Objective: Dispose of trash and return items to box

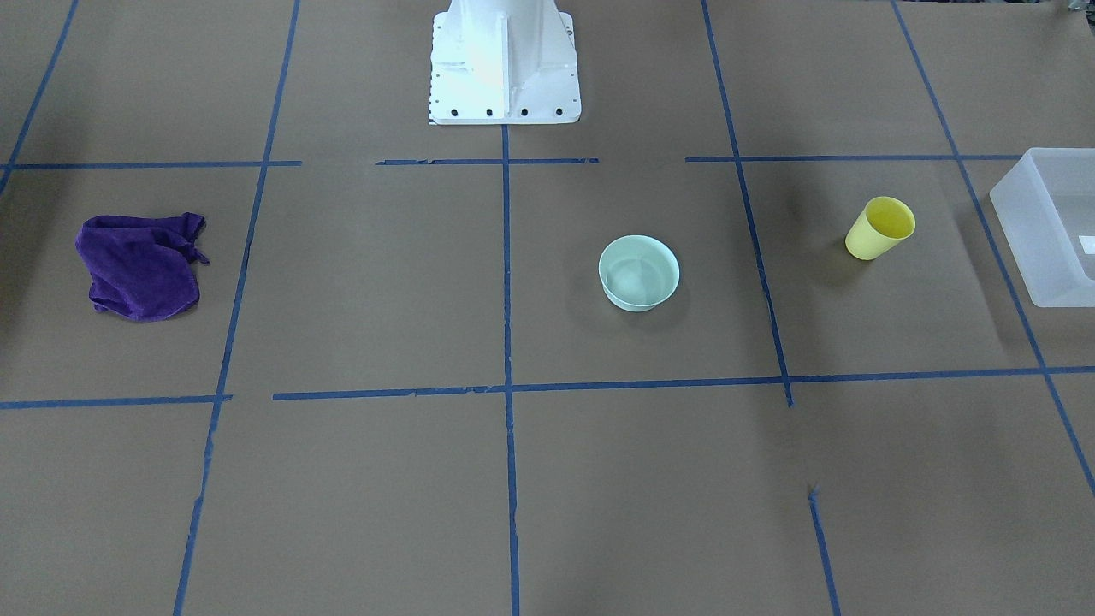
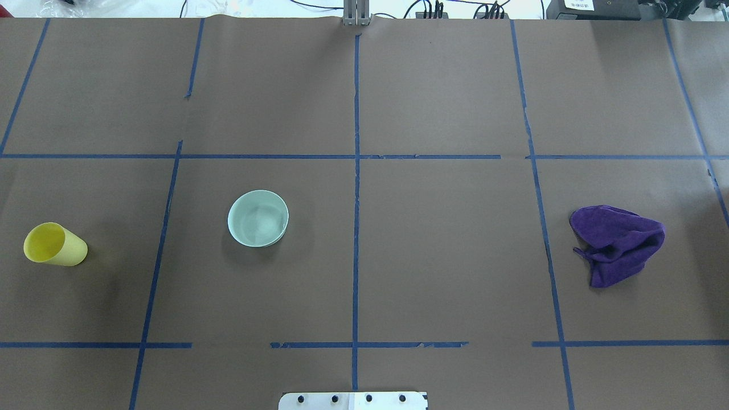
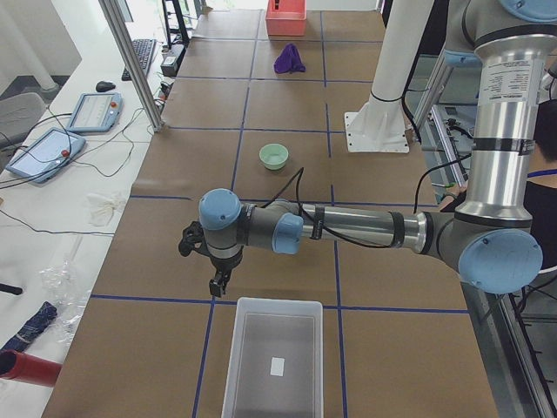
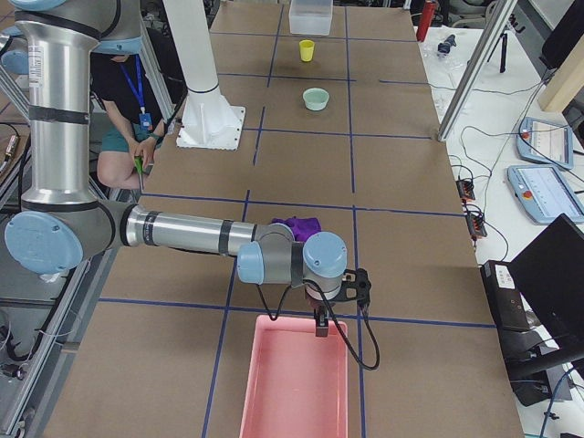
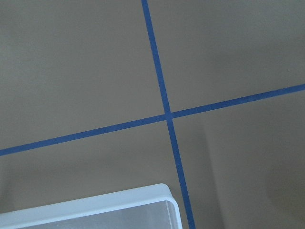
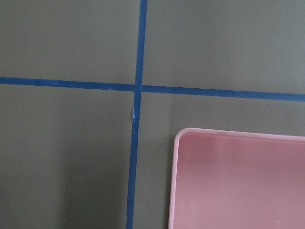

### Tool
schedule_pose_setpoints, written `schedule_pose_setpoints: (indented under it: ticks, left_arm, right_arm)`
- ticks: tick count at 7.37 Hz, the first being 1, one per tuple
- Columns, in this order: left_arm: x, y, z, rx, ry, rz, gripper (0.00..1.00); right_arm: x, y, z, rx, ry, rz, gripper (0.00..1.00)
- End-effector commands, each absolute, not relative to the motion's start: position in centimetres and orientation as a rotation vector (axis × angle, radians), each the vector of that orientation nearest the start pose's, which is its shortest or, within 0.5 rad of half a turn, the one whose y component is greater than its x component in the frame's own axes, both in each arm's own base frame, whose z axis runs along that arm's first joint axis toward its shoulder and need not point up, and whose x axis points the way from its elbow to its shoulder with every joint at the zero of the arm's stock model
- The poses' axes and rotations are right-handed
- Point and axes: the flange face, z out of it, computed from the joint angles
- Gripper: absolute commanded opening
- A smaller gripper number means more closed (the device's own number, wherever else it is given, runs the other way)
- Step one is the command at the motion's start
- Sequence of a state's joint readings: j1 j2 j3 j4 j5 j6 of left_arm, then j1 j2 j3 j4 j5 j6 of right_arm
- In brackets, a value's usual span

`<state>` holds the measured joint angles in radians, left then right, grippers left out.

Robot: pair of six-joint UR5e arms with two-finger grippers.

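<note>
Left gripper (image 3: 217, 283) hanging just beside the frosted bin (image 3: 271, 361) rim; jaw state, cannot tell. Yellow tumbler cup (image 1: 879, 227) standing mouth-up near the bin, mint-green bowl (image 1: 639, 272) sitting farther along, both outside it. Light cup held by neither gripper. Purple cloth (image 1: 141, 265) lying beyond. Right gripper (image 4: 321, 324) hovering at the pink bin (image 4: 297, 383) rim, jaws likewise untellable.

A brown surface (image 5: 86, 62) filled the left wrist view, crossed by two blue tape lines (image 5: 162, 93) meeting near the centre. At the bottom edge, a rounded corner of the frosted whitish box (image 5: 157, 193) showed, just beside the tape.
</note>
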<state>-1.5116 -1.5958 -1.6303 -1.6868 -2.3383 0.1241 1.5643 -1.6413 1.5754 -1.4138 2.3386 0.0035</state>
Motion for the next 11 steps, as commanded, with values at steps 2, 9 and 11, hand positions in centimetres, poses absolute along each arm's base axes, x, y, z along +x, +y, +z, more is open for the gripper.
schedule_pose_setpoints:
  ticks: [2, 9, 11]
  left_arm:
    - [-1.1, -53.5, 55.6, 0.439, 0.755, 0.376, 1.0]
    - [4.7, -50.1, 54.8, 0.683, 0.89, 0.367, 1.0]
    - [8.2, -44.4, 57.2, 0.613, 0.869, 0.202, 1.0]
  right_arm:
    - [5.2, -50.1, 63.4, 0.173, -0.777, -0.021, 1.0]
    - [4.7, -49.8, 61.5, 0.4, -0.795, -0.067, 1.0]
    - [3.4, -49.8, 61.2, 0.401, -0.805, -0.075, 1.0]
